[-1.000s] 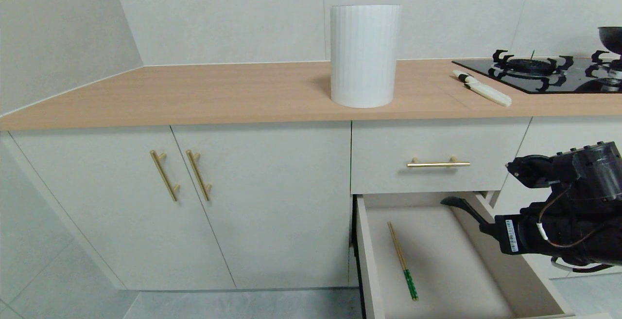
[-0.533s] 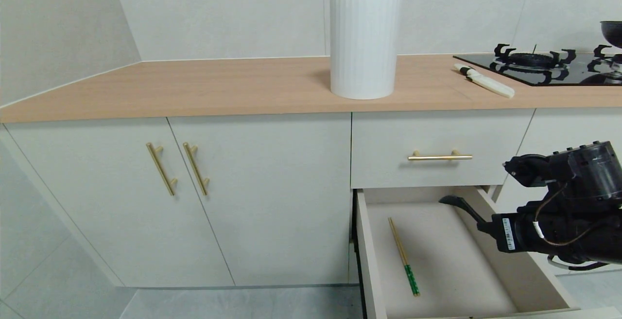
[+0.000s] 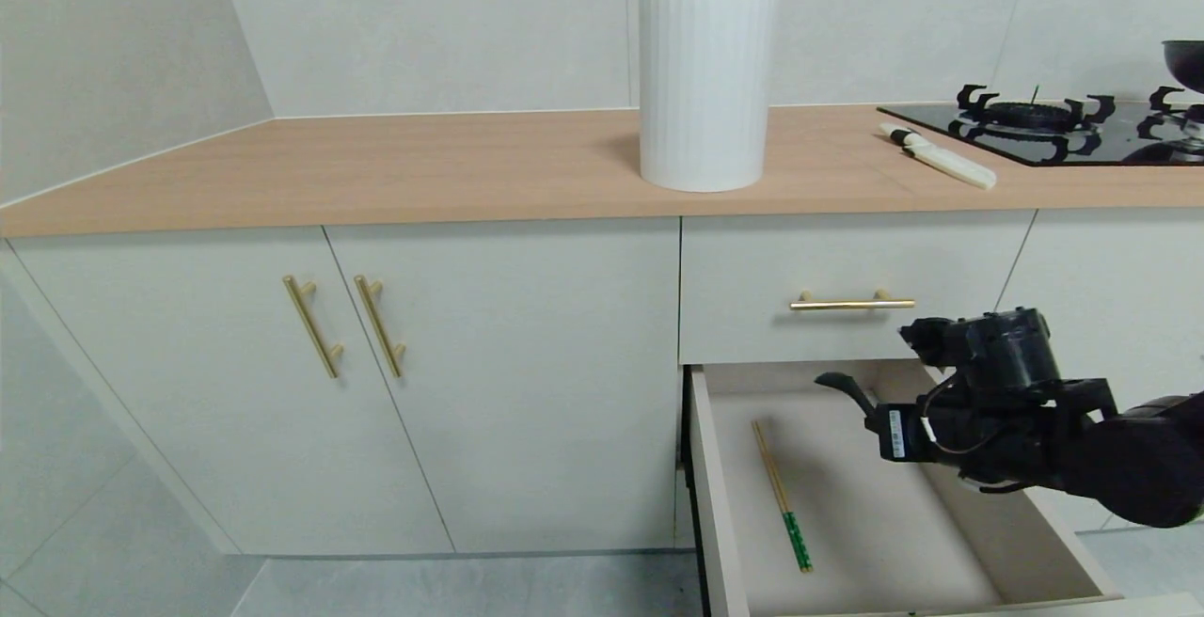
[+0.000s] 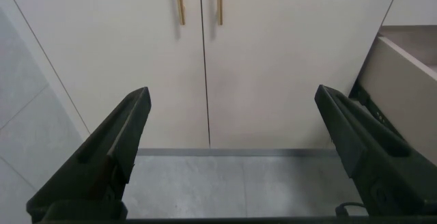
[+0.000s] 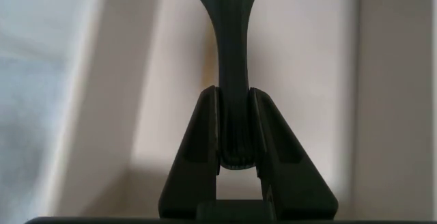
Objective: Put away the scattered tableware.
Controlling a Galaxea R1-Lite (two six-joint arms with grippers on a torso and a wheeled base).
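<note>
The dark utensil (image 3: pixel 840 387) hangs over the back half of the open drawer (image 3: pixel 712 485), clear of its floor. The right gripper (image 3: pixel 879 421) holds it by the handle. In the right wrist view, both fingers (image 5: pixel 205 125) press flat against the handle of the utensil (image 5: pixel 232 67), which runs straight out from the right gripper (image 5: pixel 233 118) and ends in a wider tip. It may be a spoon or a small ladle; I can't make out the working end well enough to say.

Below and to the left of it, a pair of chopsticks (image 3: pixel 781 499) lies on the drawer floor near the left wall. The green ends point toward the drawer front. The utensil and the chopsticks are apart.

On the counter (image 3: pixel 423 170) above, a pale knife (image 3: pixel 936 159) lies just beside the hob (image 3: pixel 1035 133). A tall white ribbed canister (image 3: pixel 705 86) stands upright, well to the left of the knife.

My left gripper (image 4: pixel 232 98) is down low with its jaws spread wide and nothing between them. It faces the cabinet doors (image 4: pixel 273 60) and their two brass handles (image 4: pixel 181 2).
</note>
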